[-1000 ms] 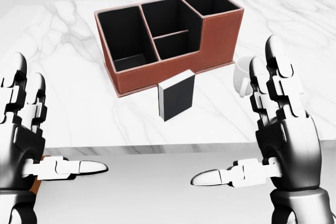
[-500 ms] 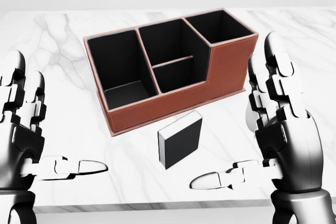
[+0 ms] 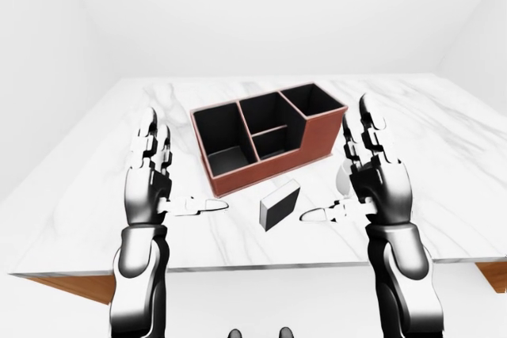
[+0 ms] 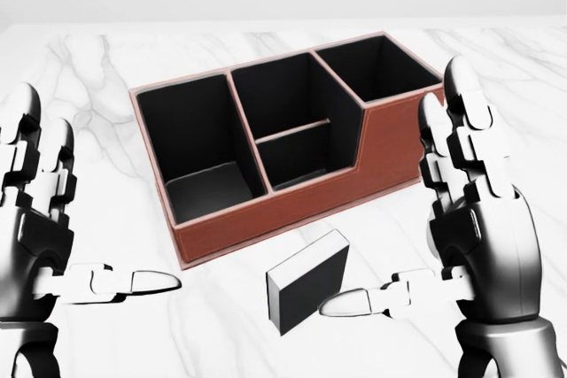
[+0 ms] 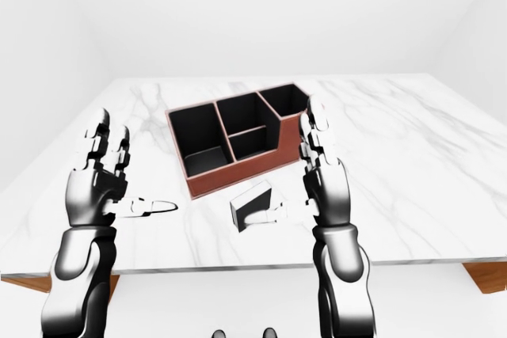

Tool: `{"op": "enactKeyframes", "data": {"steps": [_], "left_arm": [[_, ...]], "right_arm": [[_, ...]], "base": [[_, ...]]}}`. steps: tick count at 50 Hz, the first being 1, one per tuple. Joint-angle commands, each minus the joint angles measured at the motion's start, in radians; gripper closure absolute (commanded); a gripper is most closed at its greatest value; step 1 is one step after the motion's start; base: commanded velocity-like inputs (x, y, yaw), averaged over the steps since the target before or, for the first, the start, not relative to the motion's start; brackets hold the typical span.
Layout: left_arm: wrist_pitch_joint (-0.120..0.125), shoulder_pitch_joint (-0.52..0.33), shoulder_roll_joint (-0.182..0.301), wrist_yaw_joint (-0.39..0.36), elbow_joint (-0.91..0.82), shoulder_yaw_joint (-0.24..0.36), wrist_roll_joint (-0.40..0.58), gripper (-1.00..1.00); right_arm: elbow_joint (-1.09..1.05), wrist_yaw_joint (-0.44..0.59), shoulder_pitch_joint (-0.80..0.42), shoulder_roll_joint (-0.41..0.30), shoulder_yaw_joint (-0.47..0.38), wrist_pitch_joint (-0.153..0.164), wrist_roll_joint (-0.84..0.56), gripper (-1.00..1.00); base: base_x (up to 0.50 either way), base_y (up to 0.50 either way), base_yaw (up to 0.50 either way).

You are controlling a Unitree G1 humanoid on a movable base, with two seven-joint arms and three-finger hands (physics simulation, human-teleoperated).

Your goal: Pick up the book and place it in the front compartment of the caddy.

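The book [image 4: 306, 281], small and dark with a pale page edge, lies on the white marble table [image 4: 106, 68] in the lower middle of the head view. The brown caddy [image 4: 390, 139] with black compartments stands just above it, set at an angle. My left hand [image 4: 97, 196] is open at the left, its thumb pointing right, well apart from the book. My right hand [image 4: 399, 219] is open at the right, and its thumb tip [image 4: 341, 304] is at the book's right edge. Neither hand holds anything.
In the left-eye view a white mug [image 3: 341, 182] shows partly between my right hand and the caddy. The table's near edge [image 3: 261, 267] runs along the bottom, with brown wood under its corners. White walls stand all around.
The whole picture has shifted: the camera moved closer, so the caddy and the book sit lower and larger in the head view. Both hands keep their open pose.
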Motion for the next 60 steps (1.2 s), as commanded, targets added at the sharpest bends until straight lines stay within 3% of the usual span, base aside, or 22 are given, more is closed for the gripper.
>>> {"op": "enactKeyframes", "data": {"steps": [1,9,22,47,60], "left_arm": [[0.000,-0.004,0.000,0.000,-0.008,0.001,-0.002,-1.00],[0.000,-0.005,0.002,-0.002,-0.022,0.005,-0.005,-1.00],[0.000,-0.004,0.001,-0.005,-0.032,0.003,-0.002,-1.00],[0.000,-0.002,-0.001,-0.006,-0.029,0.000,0.001,-1.00],[0.000,0.000,0.000,-0.006,-0.046,0.001,0.000,-1.00]], "right_arm": [[-0.019,0.013,0.007,-0.001,0.012,0.000,0.014,-1.00],[-0.019,0.012,0.007,0.000,0.010,0.000,0.012,-1.00],[-0.015,0.027,0.012,0.002,0.013,0.000,0.025,-1.00],[-0.017,0.020,0.012,-0.001,0.022,0.000,0.000,-1.00],[-0.026,0.010,0.006,0.000,0.022,0.000,-0.006,-1.00]], "base": [[0.50,0.00,0.00],[0.50,0.00,0.00],[0.00,0.00,0.00],[0.48,0.00,0.00],[0.00,0.00,0.00]]}}
